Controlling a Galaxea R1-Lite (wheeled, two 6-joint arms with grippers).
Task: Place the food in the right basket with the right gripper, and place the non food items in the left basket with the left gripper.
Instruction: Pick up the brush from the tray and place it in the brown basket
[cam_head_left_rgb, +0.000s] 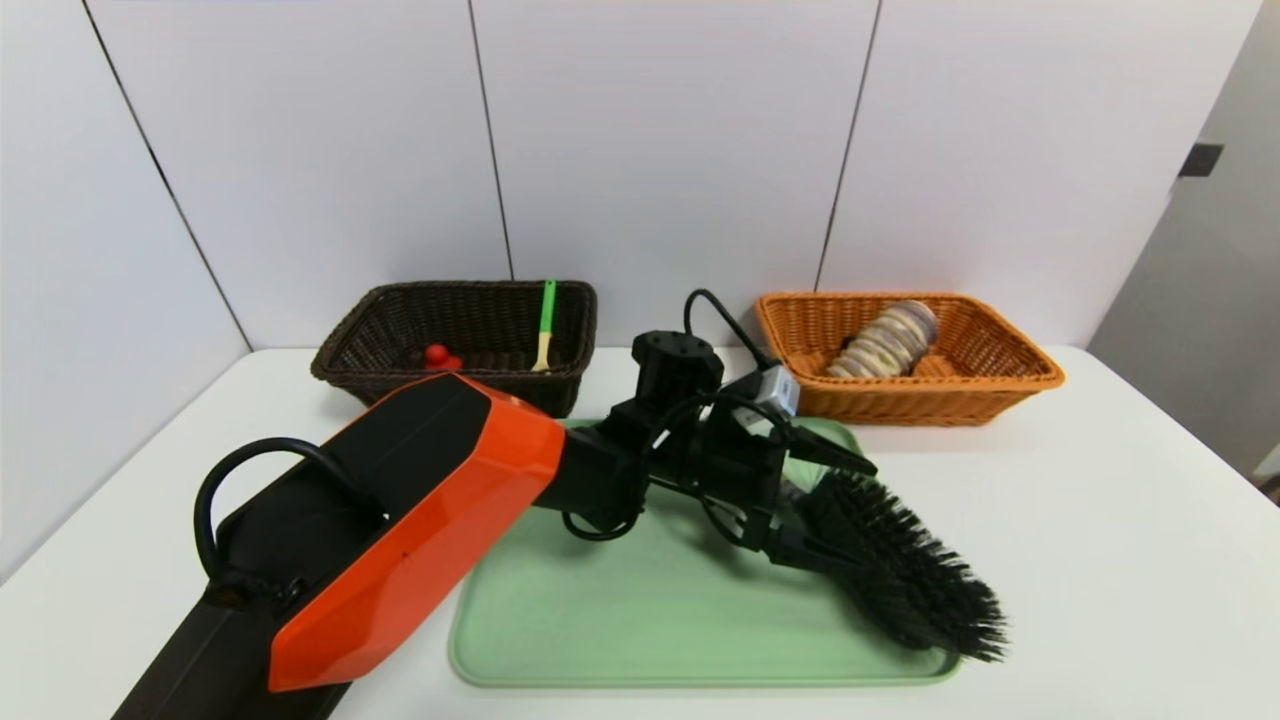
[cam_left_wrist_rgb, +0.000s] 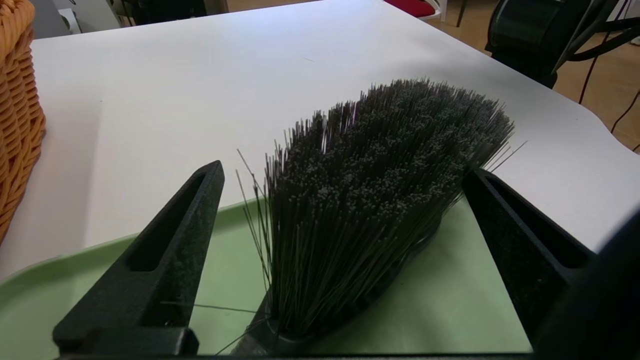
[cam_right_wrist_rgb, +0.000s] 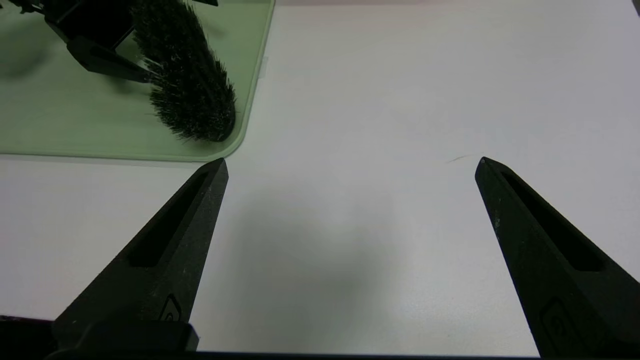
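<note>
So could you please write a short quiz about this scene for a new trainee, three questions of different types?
1. True or false: the brush already lies in the dark basket.
2. Which thing is in the orange basket? A) the striped roll B) the red toy C) the slotted spoon
3. Fill in: the left end effector is ____, with one finger on each side of the brush on the green tray.

Key:
1. False. The brush lies on the tray.
2. A. The toy and the spoon are in the dark basket.
3. Open. The right end effector, also open, hangs over the bare table.
</note>
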